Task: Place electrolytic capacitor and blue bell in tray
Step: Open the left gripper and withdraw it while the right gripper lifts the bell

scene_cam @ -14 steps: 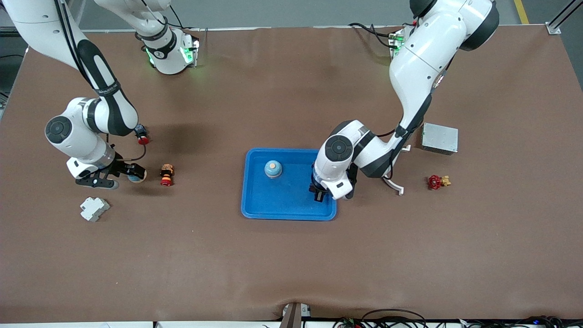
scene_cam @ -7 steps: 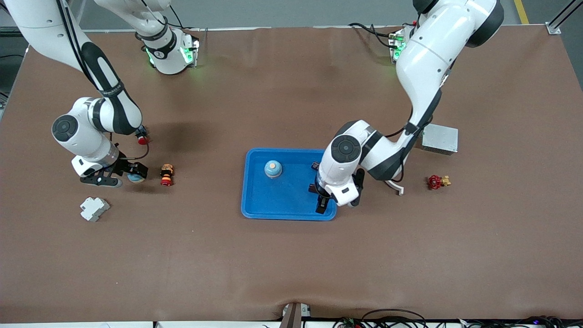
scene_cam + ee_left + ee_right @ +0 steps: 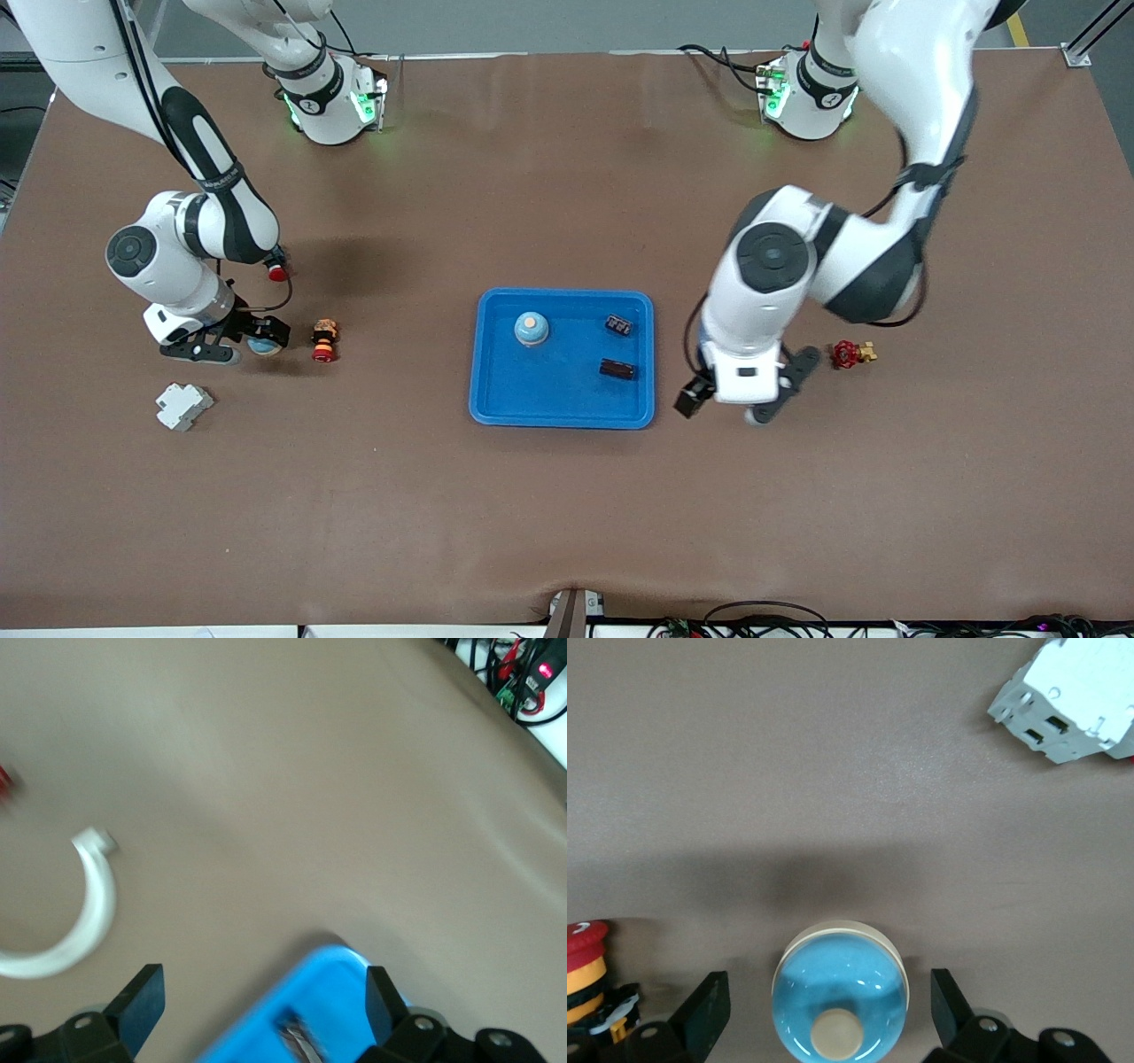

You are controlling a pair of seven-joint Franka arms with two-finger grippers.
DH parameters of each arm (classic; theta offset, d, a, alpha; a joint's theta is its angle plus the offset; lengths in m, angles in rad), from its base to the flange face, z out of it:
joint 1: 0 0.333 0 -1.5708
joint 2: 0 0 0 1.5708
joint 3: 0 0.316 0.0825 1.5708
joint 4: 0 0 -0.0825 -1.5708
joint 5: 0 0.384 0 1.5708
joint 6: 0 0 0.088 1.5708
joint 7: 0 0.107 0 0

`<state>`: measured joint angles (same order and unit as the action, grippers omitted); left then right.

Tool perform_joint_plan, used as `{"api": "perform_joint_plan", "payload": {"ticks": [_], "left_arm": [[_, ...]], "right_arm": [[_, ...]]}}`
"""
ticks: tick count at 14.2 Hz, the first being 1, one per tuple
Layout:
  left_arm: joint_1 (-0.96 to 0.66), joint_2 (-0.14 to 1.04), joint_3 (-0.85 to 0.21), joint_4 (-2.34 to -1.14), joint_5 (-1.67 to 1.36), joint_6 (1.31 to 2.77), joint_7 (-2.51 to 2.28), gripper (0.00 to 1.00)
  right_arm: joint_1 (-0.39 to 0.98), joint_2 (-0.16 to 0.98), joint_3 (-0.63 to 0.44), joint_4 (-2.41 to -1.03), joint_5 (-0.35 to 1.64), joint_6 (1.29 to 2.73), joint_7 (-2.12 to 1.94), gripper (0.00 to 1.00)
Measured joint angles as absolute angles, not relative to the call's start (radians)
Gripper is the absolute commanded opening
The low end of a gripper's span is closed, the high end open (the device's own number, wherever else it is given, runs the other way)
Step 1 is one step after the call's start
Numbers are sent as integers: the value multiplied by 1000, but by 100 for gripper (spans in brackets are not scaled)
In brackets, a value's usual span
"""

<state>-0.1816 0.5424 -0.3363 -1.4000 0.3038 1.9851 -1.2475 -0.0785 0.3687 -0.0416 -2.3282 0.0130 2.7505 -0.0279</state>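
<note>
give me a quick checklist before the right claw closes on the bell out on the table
1. right claw open, one finger on each side of the blue bell: ok
2. Bell upright on the table, centred between the fingers: ok
3. red button beside the bell clear of the fingers: ok, but close
4. Free floor in the tray: ok; a second bell already stands in it
5. Capacitor in the tray: cannot tell; two dark parts lie there
6. left claw open, empty, over the table just off the tray's corner: ok
</note>
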Motion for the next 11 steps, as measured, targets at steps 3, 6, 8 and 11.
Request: {"api": "perform_joint_plan", "payload": {"ticks": [3,6,8,11], "left_arm": [[-88,462,-333,-1400,304,1893,-925,100],[15,381,-334,-1399,301,1845,-612,100],[74,336,-337,-1400,281,1800,-467,100],[85,270,-332,-1408,273,1725,-346,100]], "right_arm": [[-79,369,-40,-2328,13,2750,-37,0],[-79,369,-40,-2328,13,2750,-42,0],[-79,366,-38,-2321,13,2722,-44,0],[-75,325,-26,-2264,13,2547,-22,0]]}}
